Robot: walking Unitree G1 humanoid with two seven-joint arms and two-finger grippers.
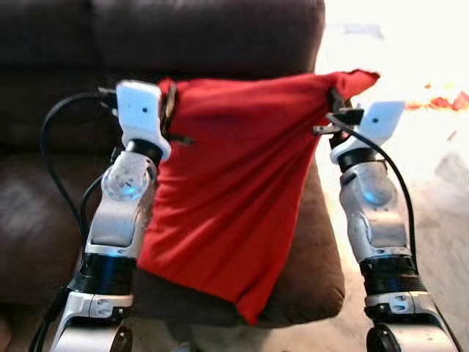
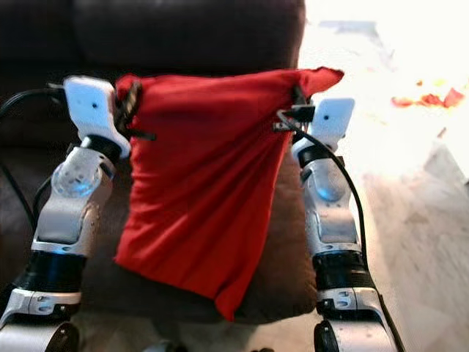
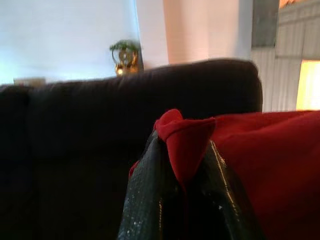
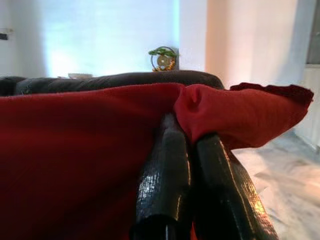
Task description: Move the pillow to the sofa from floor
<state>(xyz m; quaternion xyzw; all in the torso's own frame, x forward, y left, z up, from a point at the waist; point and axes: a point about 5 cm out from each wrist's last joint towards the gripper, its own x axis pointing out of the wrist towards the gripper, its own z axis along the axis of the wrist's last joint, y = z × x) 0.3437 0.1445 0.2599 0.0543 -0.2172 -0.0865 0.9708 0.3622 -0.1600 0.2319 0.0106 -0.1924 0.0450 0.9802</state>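
The limp red fabric pillow (image 1: pixel 234 191) is held at centre frame above the dark brown sofa (image 1: pixel 315 271), each top corner pinched by the closed left hand (image 1: pixel 173 110) and right hand (image 1: pixel 333 110), so slippage from such shallow grips could be feared.

- Sofa (image 1: pixel 220 37): the seat centre is hidden behind the hanging red pillow (image 1: pixel 227 198); the left part is cut off by the frame edge.
- Floor (image 1: pixel 410 66): washed out by glare; the small red-orange scraps (image 1: pixel 443 101) on it are too blurred to identify.
- Ornament (image 4: pixel 162 59) behind the sofa: small, possibly a gold wreath.
- Both arms: lower parts cut off at the bottom edge.
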